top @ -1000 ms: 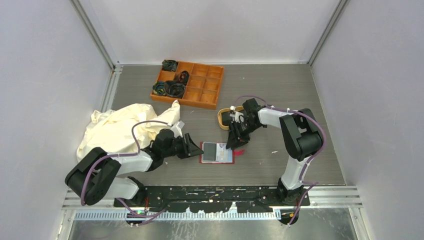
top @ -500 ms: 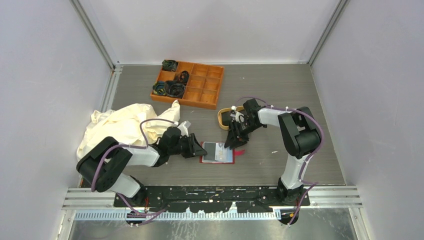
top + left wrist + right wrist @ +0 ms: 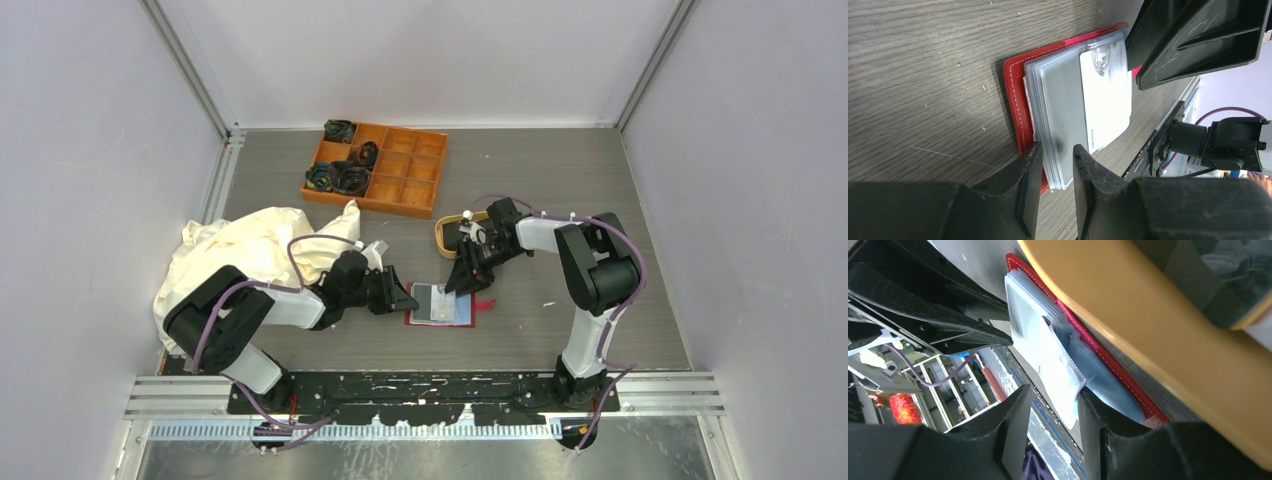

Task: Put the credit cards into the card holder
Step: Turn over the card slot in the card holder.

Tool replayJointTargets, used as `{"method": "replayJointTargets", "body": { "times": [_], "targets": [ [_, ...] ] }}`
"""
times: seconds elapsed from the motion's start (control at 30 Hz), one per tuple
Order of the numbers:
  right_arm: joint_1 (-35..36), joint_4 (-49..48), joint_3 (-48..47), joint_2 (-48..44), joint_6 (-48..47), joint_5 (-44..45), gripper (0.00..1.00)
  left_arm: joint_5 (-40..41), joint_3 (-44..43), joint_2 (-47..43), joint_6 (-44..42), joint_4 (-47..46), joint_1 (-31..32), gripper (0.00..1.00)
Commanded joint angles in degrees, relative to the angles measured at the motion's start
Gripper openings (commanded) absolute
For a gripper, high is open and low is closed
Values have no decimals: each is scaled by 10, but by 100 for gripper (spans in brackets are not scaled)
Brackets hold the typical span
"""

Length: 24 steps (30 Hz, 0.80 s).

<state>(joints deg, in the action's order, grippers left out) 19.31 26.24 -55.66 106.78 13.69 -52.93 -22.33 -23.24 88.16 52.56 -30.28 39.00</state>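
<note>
Cloth (image 3: 250, 250): heaped at the far left, well apart from the work and playing no part in it.
Left gripper (image 3: 405, 298): low at the card holder's left edge, jaws narrow on either side of the clear pocket leaves. Probably there to brace the holder against a push from the other side. Cannot tell whether the leaves are actually pinched.
Card holder (image 3: 440, 305): open and flat on the table (image 3: 560, 200) between the two grippers, red cover down, pockets up.
White card (image 3: 1105, 100): lying along the top pocket, seemingly partway into its sleeve.
Right gripper (image 3: 458, 285): tilted down over the holder's back edge, jaws about half apart with the card's end in the gap. Firm hold or mere guiding cannot be told. Likely placed to slide the card leftward.
Tan tray (image 3: 443, 238): just behind the right gripper.
</note>
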Motion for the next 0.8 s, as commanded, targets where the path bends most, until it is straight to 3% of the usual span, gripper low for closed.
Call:
{"method": "replayJointTargets", "body": {
  "times": [0.0, 0.3, 0.43, 0.77],
  "targets": [
    [-6, -42, 1, -7, 20, -56, 45, 3, -12, -8, -4, -16, 4, 30],
    [-7, -71, 9, -10, 42, -84, 44, 75, -30, -111, -50, 134, 4, 28],
    [-7, -72, 9, -11, 42, -81, 44, 88, -44, -147, -59, 175, 9, 20],
    [-8, -74, 10, -5, 42, -77, 43, 107, -135, -66, -84, 216, 54, 6]
  ]
}}
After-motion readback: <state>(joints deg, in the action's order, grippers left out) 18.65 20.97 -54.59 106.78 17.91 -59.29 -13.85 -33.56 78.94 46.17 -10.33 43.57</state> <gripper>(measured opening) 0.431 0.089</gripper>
